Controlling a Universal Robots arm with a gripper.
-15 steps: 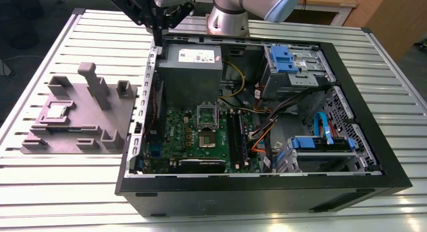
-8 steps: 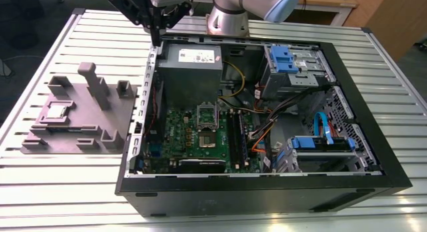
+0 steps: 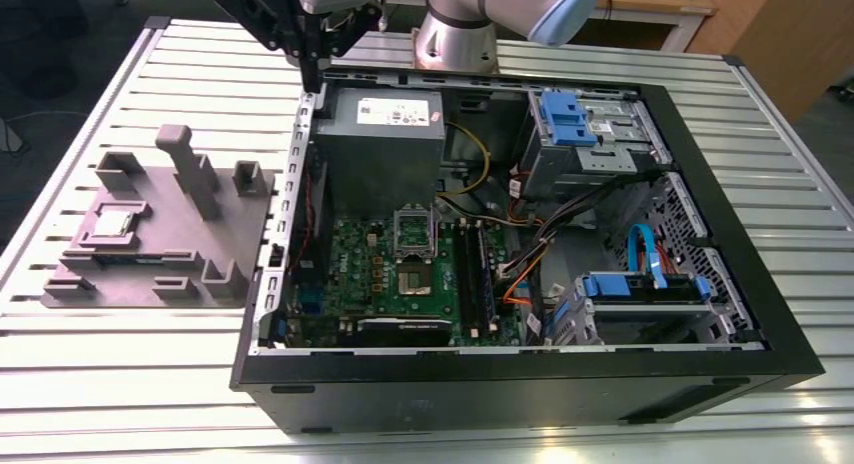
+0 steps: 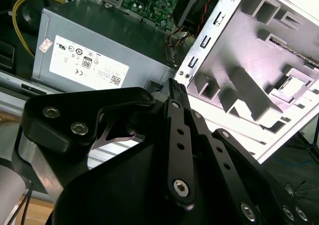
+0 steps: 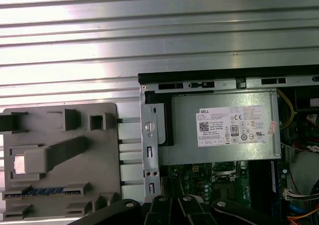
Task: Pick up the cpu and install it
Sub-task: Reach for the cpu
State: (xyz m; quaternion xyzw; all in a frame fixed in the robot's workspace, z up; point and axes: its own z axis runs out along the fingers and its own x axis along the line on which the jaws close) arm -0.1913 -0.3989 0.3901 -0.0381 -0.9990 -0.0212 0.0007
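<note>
Cpu [image 3: 114, 222] waits on the grey holder [image 3: 158, 236], well apart from the empty, pinched-together gripper [image 3: 316, 77], which must open to grab it.

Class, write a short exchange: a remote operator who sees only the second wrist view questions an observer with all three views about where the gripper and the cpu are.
Operator: I see the power supply and a grey fixture. Where is the gripper?
Observer: In the exterior view the gripper hangs above the corner of the case beside the power supply, holding nothing.
Operator: And the cpu, relative to the socket?
Observer: The cpu lies in the fixture, which stands on the table outside the case, at the exterior view's left of the socket frame on the green motherboard.
</note>
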